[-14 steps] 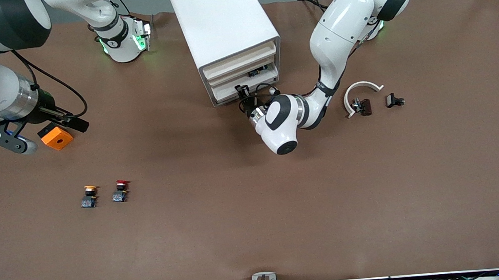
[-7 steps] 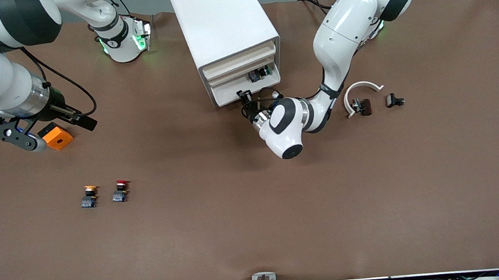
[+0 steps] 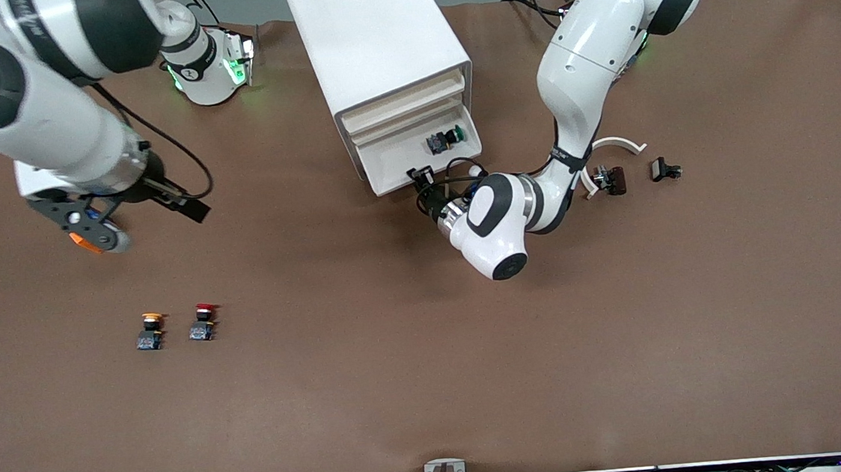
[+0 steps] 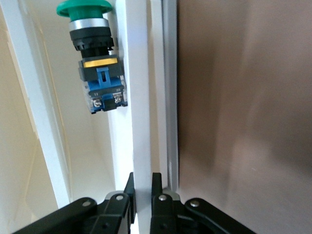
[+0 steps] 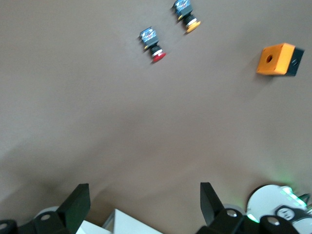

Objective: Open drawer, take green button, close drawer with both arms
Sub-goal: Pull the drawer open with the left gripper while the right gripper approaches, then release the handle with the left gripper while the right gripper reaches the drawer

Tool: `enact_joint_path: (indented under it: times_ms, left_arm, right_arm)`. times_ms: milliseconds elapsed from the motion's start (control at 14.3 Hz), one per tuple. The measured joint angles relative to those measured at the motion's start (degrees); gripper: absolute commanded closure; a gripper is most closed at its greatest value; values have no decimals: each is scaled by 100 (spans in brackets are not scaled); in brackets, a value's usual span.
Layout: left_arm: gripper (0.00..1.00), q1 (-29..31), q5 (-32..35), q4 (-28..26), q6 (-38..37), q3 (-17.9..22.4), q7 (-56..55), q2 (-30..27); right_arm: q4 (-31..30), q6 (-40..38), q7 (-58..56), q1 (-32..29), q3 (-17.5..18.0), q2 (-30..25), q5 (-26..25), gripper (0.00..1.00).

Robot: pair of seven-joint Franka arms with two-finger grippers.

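The white cabinet [image 3: 375, 37] stands between the arms' bases. Its lowest drawer [image 3: 396, 164] is pulled partly out. The green-capped button [image 3: 447, 138] lies on its side in the drawer, toward the left arm's end. My left gripper [image 3: 420, 179] is shut on the drawer's front wall [image 4: 141, 97], one finger inside and one outside. The button [image 4: 95, 63] lies just inside that wall in the left wrist view. My right gripper [image 3: 181, 202] hangs open and empty over bare table toward the right arm's end. Its fingers [image 5: 78, 202] stand wide apart, with a cabinet corner [image 5: 122, 223] between them.
An orange block [image 3: 79, 242] shows partly under the right wrist. An orange-capped button [image 3: 150, 331] and a red-capped button [image 3: 204, 322] stand nearer the front camera. A white curved piece [image 3: 612, 144] and small dark parts [image 3: 611, 178] lie toward the left arm's end.
My left gripper has drawn the drawer out toward the front camera, so the green button now shows in full. My right arm has swung toward the cabinet and now covers most of the orange block.
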Motion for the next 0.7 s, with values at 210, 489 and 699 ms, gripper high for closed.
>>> enact_joint_path:
  times_ms: [210, 489, 699]
  left_arm:
    - [100, 58, 0, 67, -7, 65, 235, 1]
    - [0, 172, 0, 182, 110, 76, 635, 2]
    - [0, 233, 7, 451, 352, 191, 957, -1]
  right_arm:
    - [2, 257, 758, 407, 3, 223, 0, 0]
    - [4, 303, 1328, 705, 3, 346, 0, 0]
    - [4, 365, 1628, 862, 2, 382, 0, 0]
